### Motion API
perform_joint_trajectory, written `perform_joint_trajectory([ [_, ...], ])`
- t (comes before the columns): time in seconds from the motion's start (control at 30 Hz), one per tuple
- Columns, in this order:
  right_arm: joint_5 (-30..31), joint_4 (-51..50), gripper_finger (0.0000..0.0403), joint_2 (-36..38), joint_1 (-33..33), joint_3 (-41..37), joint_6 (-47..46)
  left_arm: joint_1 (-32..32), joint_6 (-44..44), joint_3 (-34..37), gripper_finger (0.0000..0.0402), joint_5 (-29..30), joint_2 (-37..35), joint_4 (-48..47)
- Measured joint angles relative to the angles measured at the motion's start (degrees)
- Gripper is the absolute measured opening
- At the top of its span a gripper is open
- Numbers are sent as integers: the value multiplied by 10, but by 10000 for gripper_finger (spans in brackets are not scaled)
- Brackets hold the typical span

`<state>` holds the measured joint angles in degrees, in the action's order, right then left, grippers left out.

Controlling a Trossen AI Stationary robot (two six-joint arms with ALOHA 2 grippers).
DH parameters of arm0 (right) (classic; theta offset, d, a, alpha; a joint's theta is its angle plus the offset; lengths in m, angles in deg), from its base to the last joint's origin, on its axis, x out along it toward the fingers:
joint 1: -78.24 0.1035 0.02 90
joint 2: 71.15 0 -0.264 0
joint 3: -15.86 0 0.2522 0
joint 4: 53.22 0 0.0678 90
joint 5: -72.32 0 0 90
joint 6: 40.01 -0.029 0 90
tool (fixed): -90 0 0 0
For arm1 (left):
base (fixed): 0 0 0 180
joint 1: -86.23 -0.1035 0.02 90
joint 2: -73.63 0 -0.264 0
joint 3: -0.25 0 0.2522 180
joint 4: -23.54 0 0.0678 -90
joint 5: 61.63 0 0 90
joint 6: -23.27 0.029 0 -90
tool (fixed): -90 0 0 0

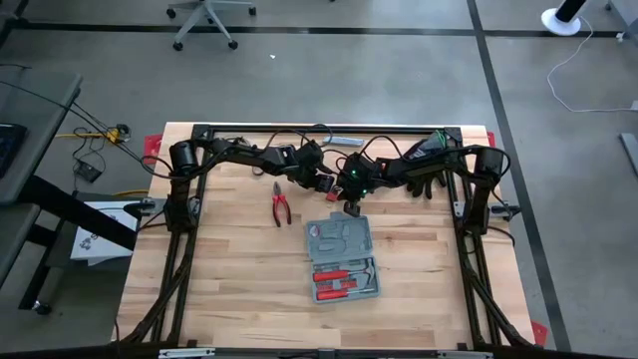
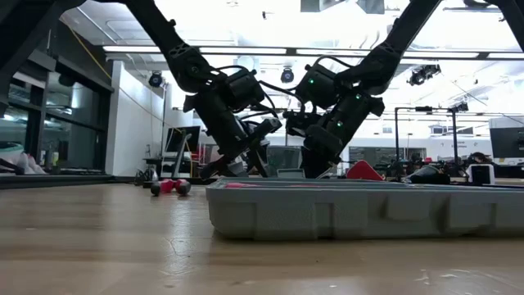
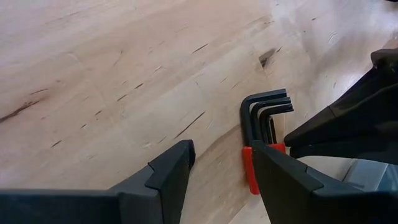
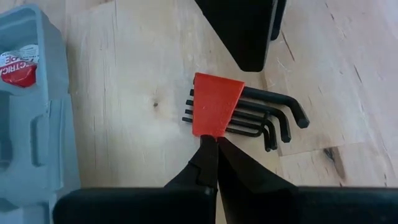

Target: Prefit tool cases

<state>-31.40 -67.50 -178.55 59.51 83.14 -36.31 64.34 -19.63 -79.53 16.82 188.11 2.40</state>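
The blue-grey tool case (image 1: 344,257) lies open on the wooden table, with red-handled tools in its near half; its wall spans the middle and right of the low view (image 2: 360,209). Just beyond its far edge a set of black hex keys in a red holder (image 4: 216,104) lies flat on the table. My right gripper (image 4: 214,140) is shut, its tips at the holder's narrow end. My left gripper (image 3: 221,152) is open on the set's far side, with bare table between its fingers and one finger (image 3: 280,177) beside the holder (image 3: 249,168). My right gripper's shut fingertips meet the narrow end of the red holder (image 4: 211,132), coming slanting down from the table's right side. The holder and its keys lie flat on the table. Whether my left gripper's finger touches the set I cannot tell.
Red-handled pliers (image 1: 281,205) lie on the table left of the case. A slim grey bar (image 1: 344,140) lies at the far edge, and black gloves (image 1: 427,178) at the far right. Bare wood stretches to the near side around the case.
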Motion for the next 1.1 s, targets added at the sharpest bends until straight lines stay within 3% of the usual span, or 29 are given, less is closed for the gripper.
perform_joint_trajectory([
  [1.1, 3, 21, 0, 0, -9, 0, 26, 0, 0, 0, 165, 0, 0, 0],
])
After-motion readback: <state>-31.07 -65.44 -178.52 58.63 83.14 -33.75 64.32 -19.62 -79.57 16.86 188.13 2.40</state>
